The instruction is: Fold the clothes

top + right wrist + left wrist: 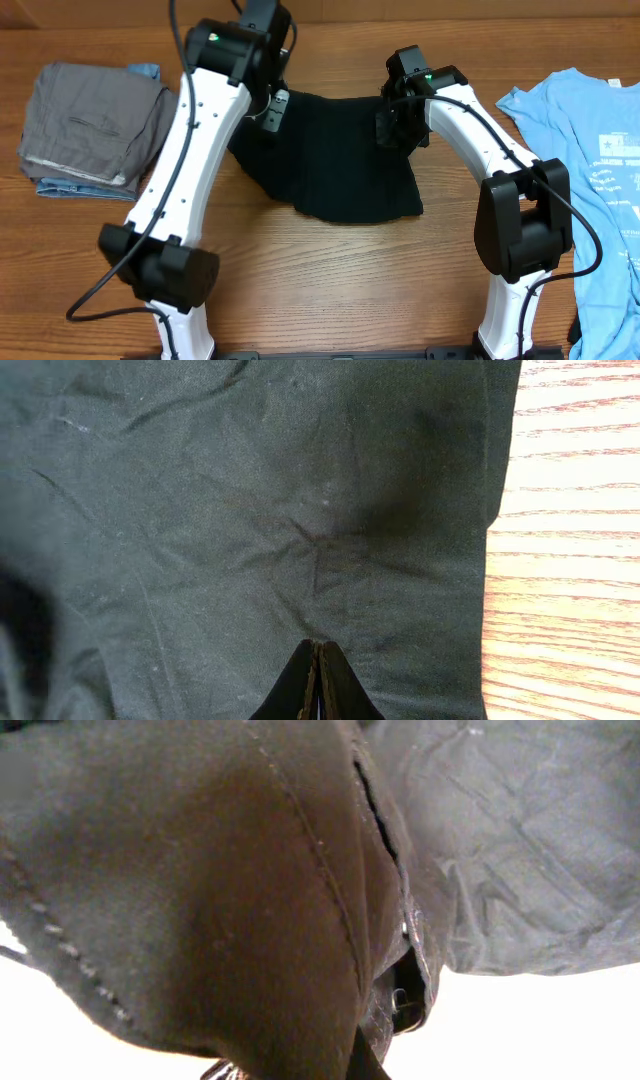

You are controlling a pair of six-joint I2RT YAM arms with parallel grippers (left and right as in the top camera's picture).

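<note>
**A:** From overhead, where are the clothes?

**B:** The black shirt [345,165] is partly lifted over the middle of the table [330,290], between the two arms. A blue T-shirt [600,160] with white print lies flat at the right edge, well apart from the black one. At the far left sits a grey folded garment [90,125].

**A:** And the grippers?

**B:** The left gripper [272,115] is at the shirt's upper left corner and the right gripper [395,130] is at its upper right corner. Both are at the far edge of the cloth. From this height I cannot make out the fingers.

**A:** What does the left wrist camera show?

**B:** Black cloth close against the lens fills most of the frame, with a stitched hem curving across it. More of the shirt hangs wrinkled at the upper right, and below it is only bright glare. The fingers are almost buried. They are pressed together, pinching a bunched fold of the black shirt.

**A:** And the right wrist?

**B:** Here the fingers meet in a tight point at the bottom centre, nipping the black shirt. Creases run out across the cloth above them. The shirt's edge runs down the right side, with bare wood just beside it.
</note>
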